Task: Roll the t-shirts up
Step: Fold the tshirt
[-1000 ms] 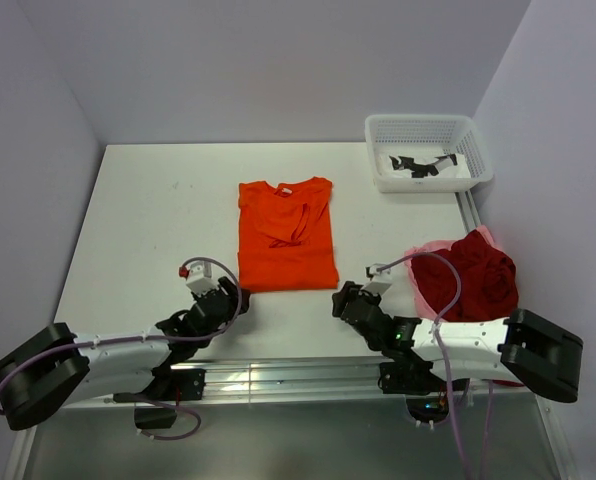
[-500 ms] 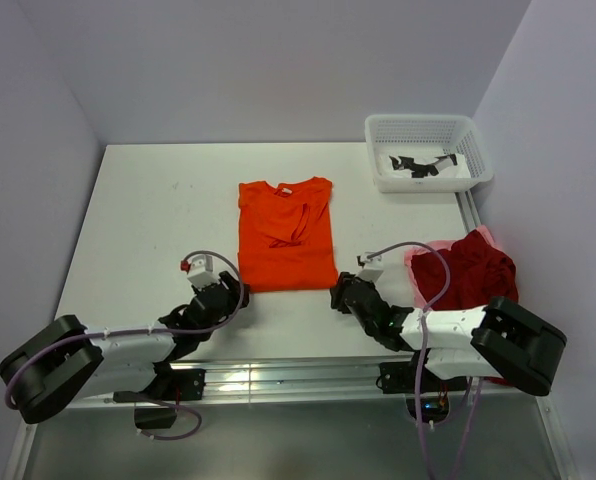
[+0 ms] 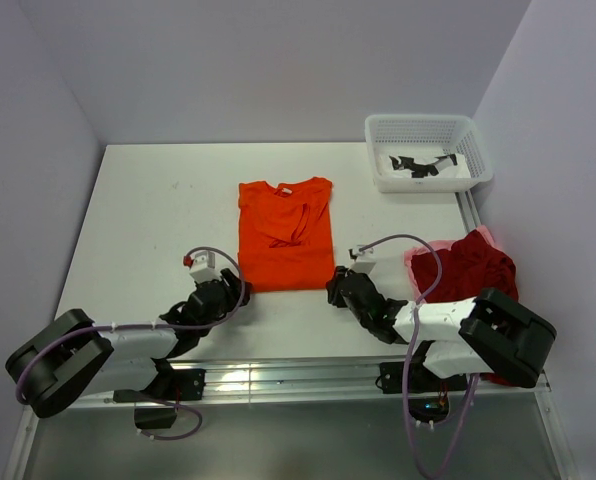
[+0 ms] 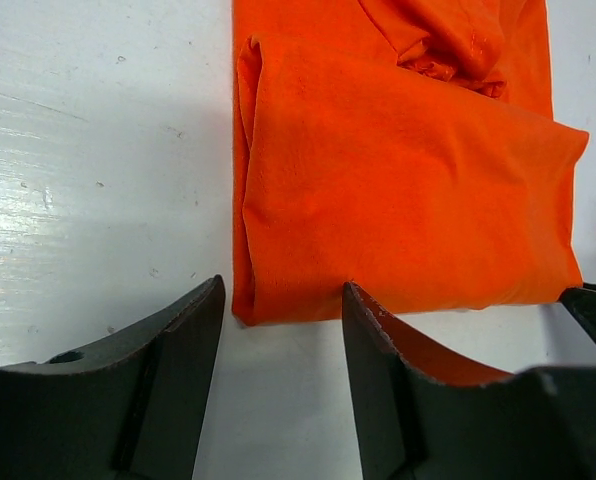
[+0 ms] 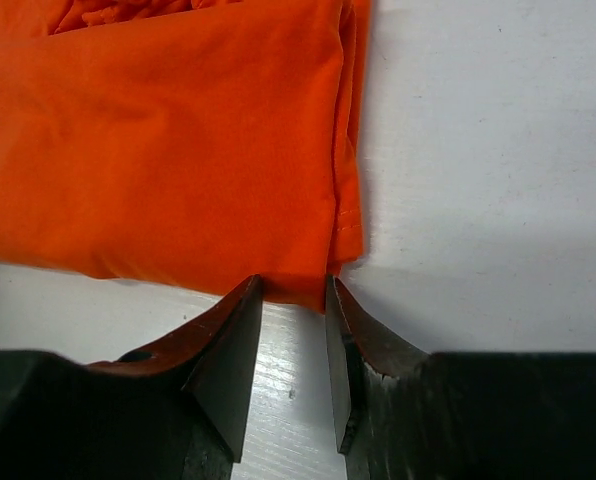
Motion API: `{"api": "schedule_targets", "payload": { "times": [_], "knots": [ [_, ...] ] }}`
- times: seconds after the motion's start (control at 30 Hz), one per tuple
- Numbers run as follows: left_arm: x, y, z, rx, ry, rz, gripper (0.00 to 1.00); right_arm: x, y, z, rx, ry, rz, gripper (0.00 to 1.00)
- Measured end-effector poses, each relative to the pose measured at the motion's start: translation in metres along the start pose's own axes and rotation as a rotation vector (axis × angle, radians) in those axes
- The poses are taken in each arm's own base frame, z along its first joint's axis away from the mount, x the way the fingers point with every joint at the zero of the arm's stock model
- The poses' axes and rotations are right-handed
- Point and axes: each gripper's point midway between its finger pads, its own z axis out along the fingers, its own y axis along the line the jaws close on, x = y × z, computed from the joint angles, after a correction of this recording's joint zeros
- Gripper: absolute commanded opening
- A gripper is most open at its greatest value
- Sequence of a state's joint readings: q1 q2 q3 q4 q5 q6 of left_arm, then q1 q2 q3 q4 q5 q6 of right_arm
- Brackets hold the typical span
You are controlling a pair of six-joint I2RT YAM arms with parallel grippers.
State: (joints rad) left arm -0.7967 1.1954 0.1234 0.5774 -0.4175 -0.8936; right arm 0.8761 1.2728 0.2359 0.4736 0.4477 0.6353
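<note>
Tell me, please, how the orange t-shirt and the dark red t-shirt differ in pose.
The orange t-shirt lies folded flat mid-table; the dark red t-shirt sits crumpled at the right edge. The orange one rests on bare table; the dark red one lies on pale pink cloth. The left gripper and right gripper sit at the orange one's near corners, none at the dark red one. Neither is rolled.

Robot lab cell: white bench (image 3: 148,220) boxed by bare pale walls (image 3: 278,70), aluminium rail (image 3: 278,378) along near edge.
</note>
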Motion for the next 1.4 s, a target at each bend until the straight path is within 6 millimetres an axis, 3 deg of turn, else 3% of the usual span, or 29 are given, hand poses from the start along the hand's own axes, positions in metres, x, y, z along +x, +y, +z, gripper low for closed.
{"api": "schedule_targets", "payload": {
  "times": [0.2, 0.4, 0.6, 0.67, 0.7, 0.8, 0.83, 0.87, 1.0, 1.4],
  "knots": [
    [0.001, 0.001, 0.001, 0.003, 0.01, 0.003, 0.45, 0.001, 0.0, 0.001, -0.006, 0.007, 0.001, 0.39],
    [0.003, 0.002, 0.001, 0.005, 0.02, 0.011, 0.44, 0.002, 0.001, 0.002, -0.012, 0.012, 0.002, 0.36],
    [0.005, 0.004, 0.001, 0.002, 0.03, 0.016, 0.34, 0.004, 0.0, 0.005, -0.017, 0.023, 0.003, 0.34],
    [0.006, 0.003, 0.002, 0.003, 0.032, 0.016, 0.29, 0.005, 0.0, 0.006, -0.019, 0.026, 0.0, 0.32],
    [0.006, 0.004, 0.002, 0.003, 0.035, 0.017, 0.21, 0.005, 0.0, 0.006, -0.02, 0.027, -0.002, 0.32],
    [0.008, 0.006, 0.002, -0.003, 0.043, 0.023, 0.17, 0.005, 0.001, 0.007, -0.025, 0.028, -0.004, 0.29],
    [0.009, 0.006, 0.002, -0.004, 0.044, 0.024, 0.12, 0.005, 0.001, 0.007, -0.027, 0.029, -0.006, 0.25],
    [0.009, 0.006, 0.002, -0.003, 0.044, 0.023, 0.01, 0.005, 0.001, 0.007, -0.029, 0.03, -0.007, 0.23],
    [0.01, 0.005, 0.001, -0.001, 0.049, 0.024, 0.0, 0.004, 0.003, 0.007, -0.036, 0.031, -0.01, 0.0],
    [0.017, 0.004, -0.015, -0.004, 0.127, -0.002, 0.0, 0.008, 0.004, -0.008, -0.023, 0.091, 0.045, 0.0]
  ]
}}
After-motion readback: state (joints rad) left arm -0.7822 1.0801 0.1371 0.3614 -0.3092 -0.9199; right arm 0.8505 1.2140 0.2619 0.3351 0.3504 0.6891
